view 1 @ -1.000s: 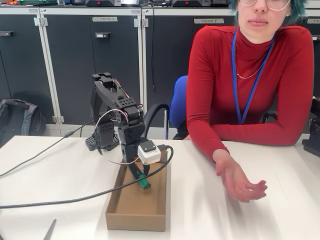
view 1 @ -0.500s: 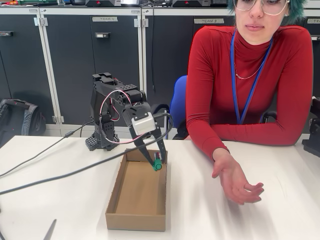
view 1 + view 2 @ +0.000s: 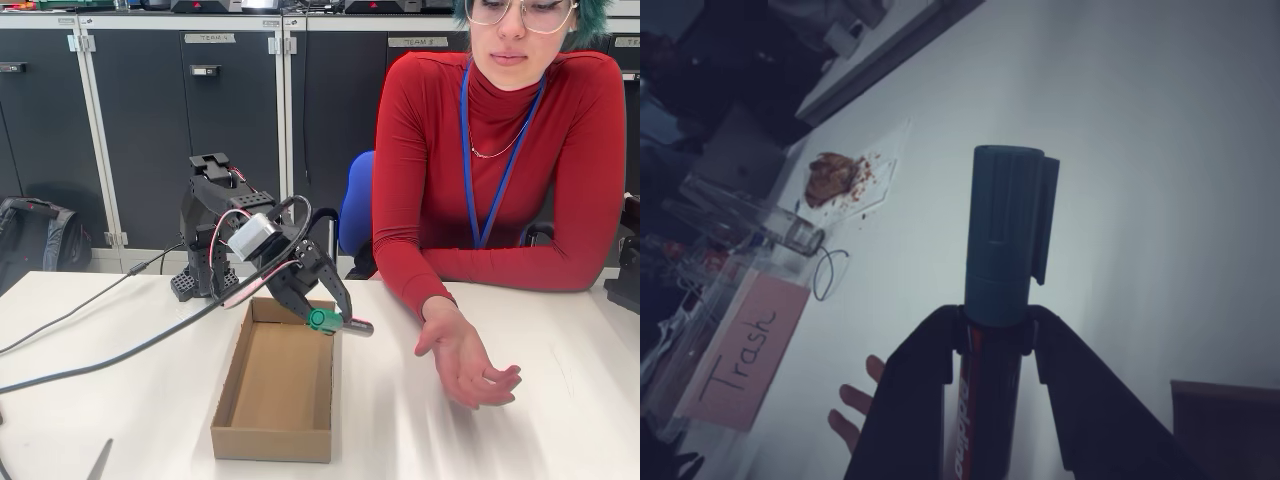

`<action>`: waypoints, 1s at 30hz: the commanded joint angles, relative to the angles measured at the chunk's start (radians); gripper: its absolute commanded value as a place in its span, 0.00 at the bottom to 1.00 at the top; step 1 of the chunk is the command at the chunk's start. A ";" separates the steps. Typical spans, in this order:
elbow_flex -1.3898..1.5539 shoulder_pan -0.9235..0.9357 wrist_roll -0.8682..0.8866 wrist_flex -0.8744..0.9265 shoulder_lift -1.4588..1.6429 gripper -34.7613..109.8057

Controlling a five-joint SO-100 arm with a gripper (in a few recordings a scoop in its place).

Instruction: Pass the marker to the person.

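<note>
My gripper [image 3: 328, 317] is shut on the marker [image 3: 340, 323], holding it in the air above the far right corner of the cardboard box [image 3: 272, 440]. The green cap faces the camera and the other end points right, toward the person [image 3: 500, 170]. The person in red sits behind the table with an open hand [image 3: 468, 362] palm up, a short way right of the marker. In the wrist view the marker [image 3: 1005, 235] stands between my two black fingers [image 3: 910, 400], cap upward, and the person's fingertips [image 3: 852, 410] show low on the left.
The box lies open on the white table [image 3: 120, 400], just below and left of the gripper. Black cables [image 3: 110, 355] run leftward from the arm. In the wrist view a pink "Trash" sign [image 3: 740, 365] and a clear container [image 3: 750, 225] stand at the left.
The arm has lifted the marker out of the box and swung it up and to the right, toward the person's hand. The hand has shifted slightly.
</note>
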 commanded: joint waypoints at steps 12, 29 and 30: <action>-0.373 -0.081 0.100 -0.273 -0.225 0.21; -0.515 -0.155 0.089 -0.489 -0.506 0.21; -0.512 -0.156 0.058 -0.446 -0.508 0.21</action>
